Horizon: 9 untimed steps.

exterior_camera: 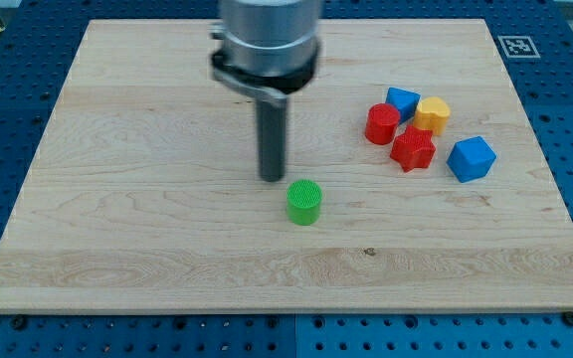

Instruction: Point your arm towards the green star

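The arm ends in a straight dark rod, so there is no claw to open or close and nothing is held; the working part is the rod's tip (272, 179), which rests on the wooden tabletop (117, 219) a little left of the frame's centre.

No green star can be made out. The only green piece is a green block (304, 202) that looks like a short cylinder with a ridged top, though its true outline may be hard to read from this angle. It is most likely the piece the task means.

That green block stands just beside the tip, toward the lower right of it in the frame, with a thin strip of bare wood showing between them. They appear apart, not touching. The block is compact and roughly round, so it offers no clear long axis to line up with.

Well apart, in the upper right of the frame, sits a cluster: a red block (382, 123), a red star-like block (413, 149), a blue block (402, 101), a yellow block (432, 114) and a larger blue block (471, 158) at the cluster's right.

The pointing seems nearly done; only a short slide down and right would remain, gentle enough not to shove the block.
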Tool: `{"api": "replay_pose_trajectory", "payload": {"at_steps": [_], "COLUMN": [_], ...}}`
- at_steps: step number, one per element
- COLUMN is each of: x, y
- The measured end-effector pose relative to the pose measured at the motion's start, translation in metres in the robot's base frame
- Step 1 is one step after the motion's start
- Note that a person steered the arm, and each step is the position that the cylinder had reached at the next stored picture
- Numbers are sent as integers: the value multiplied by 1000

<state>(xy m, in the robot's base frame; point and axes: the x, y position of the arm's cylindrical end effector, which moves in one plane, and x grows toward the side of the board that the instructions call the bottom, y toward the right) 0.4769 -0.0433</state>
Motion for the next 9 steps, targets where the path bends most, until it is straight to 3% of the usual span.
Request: {"api": "replay_pose_trajectory", "payload": {"at_steps": [1,2,3,5,6,8,9], "x": [52,47,15,64,44,-39,-117], "y": [9,117,185,116,61,10,-3]}}
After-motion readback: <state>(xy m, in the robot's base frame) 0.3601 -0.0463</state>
